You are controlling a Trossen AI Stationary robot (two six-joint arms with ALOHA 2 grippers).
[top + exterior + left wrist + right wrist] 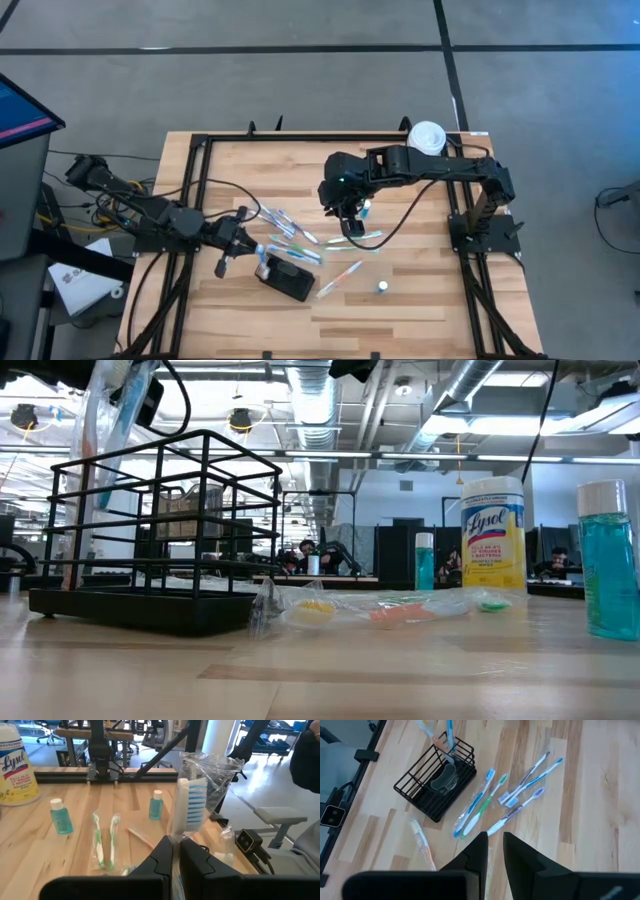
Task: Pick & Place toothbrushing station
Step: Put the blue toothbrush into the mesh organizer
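The toothbrushing station [287, 280] is a black wire holder on a solid base [150, 605], standing near the table's front left. A few brushes stick up out of it [449, 740]. My left gripper [176, 865] is at the holder's left end [248, 248], shut on a plastic-wrapped toothbrush with blue and white bristles [192, 805]. The brush stands upright, with its lower part down inside the wire cage [85, 530]. My right gripper [495, 851] hovers high over the table's middle [350, 215]. Its fingers are slightly apart with nothing between them. My left gripper pinches the wrapped toothbrush between its two fingers just below the bristle head [176, 842], wrapper and all. The fingers come nearly level from the table's left and lie across the brush. The head stands above them and the handle [95, 470] hangs down into the holder; whether it touches the base I cannot tell.
Several wrapped toothbrushes [295, 238] lie loose on the wood behind the holder [520, 795], with one just to its right. A Lysol canister [427, 135] stands at the far right. Two small blue bottles stand on the table, one [382, 287] near the front and one [367, 208] beside my right gripper.
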